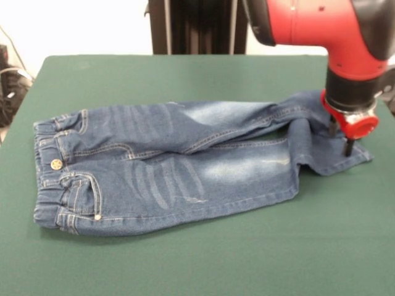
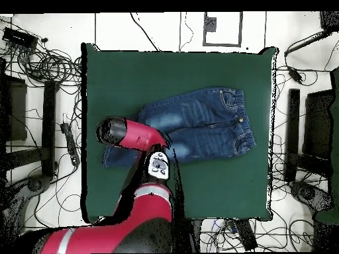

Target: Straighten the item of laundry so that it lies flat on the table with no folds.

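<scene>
The item of laundry (image 1: 166,166), a small pair of blue jeans, lies on the green table (image 1: 185,259) with its waistband at the left and its legs running right. The far leg bends near its end, and its cuff (image 1: 336,157) lies turned toward the front. My gripper (image 1: 341,139) is down on that cuff end at the right. Its two dark fingertips (image 1: 349,148) stand apart and touch the denim, and nothing is pinched between them. In the overhead view the arm's red head (image 2: 122,132) covers the gripper and the leg end of the jeans (image 2: 205,122).
Green table top (image 2: 198,66) surrounds the jeans on all sides. Cables (image 2: 46,63) and dark stands (image 2: 294,119) crowd the floor beside both short table edges. The table's right edge in the front view is close to the gripper.
</scene>
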{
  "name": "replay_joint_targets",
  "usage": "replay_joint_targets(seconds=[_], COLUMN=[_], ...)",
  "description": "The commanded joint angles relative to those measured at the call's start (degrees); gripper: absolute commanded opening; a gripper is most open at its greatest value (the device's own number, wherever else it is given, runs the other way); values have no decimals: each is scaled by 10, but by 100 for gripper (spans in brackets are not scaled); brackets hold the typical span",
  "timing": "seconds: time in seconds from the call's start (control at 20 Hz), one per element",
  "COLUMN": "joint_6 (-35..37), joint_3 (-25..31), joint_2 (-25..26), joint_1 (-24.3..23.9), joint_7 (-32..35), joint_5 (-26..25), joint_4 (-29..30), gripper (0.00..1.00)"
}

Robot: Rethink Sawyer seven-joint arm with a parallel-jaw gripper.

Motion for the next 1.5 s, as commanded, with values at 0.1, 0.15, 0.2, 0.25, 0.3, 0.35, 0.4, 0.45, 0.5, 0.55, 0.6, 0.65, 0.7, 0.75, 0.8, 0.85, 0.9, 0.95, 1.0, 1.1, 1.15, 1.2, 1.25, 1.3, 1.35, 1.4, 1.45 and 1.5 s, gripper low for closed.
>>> replay_joint_targets(seconds=[0.1,0.15,0.2,0.25,0.3,0.35,0.4,0.45,0.5,0.55,0.6,0.65,0.7,0.75,0.8,0.85,0.9,0.95,1.0,1.1,1.15,1.2,1.25,1.3,1.35,1.4,1.45,1.5], joint_6=[-35,8,29,57,53,49,70,107,124,130,135,139,143,142,141,138,132,117,102,77,42,18,-6,-4,17,32,35,46], joint_3=[-102,-141,-158,-182,-183,-191,-212,-238,-249,-253,-257,-258,-260,-256,-252,-246,-240,-224,-206,-175,-140,-113,-86,-86,-103,-114,-118,-126], joint_2=[151,178,191,212,220,234,246,258,262,263,265,266,267,265,264,262,260,254,246,231,212,193,175,167,160,156,146,145], joint_1=[102,120,128,138,141,146,152,158,160,161,162,161,161,160,159,157,156,153,149,142,135,130,126,129,142,150,158,163], joint_7=[195,233,251,285,296,318,338,368,376,382,388,391,394,394,394,391,386,373,359,334,311,293,275,277,299,313,325,333], joint_5=[54,59,62,73,85,102,104,106,105,109,113,115,118,122,125,127,128,132,134,138,149,159,169,170,168,166,169,167], joint_4=[-204,-243,-262,-294,-303,-320,-337,-359,-367,-370,-373,-376,-380,-379,-379,-380,-377,-369,-358,-338,-311,-287,-263,-256,-252,-252,-241,-240], gripper=[100,100,100,100,100,100,100,100,100,100,100,100,100,100,100,100,100,100,100,100,100,100,100,100,100,100,100,100])
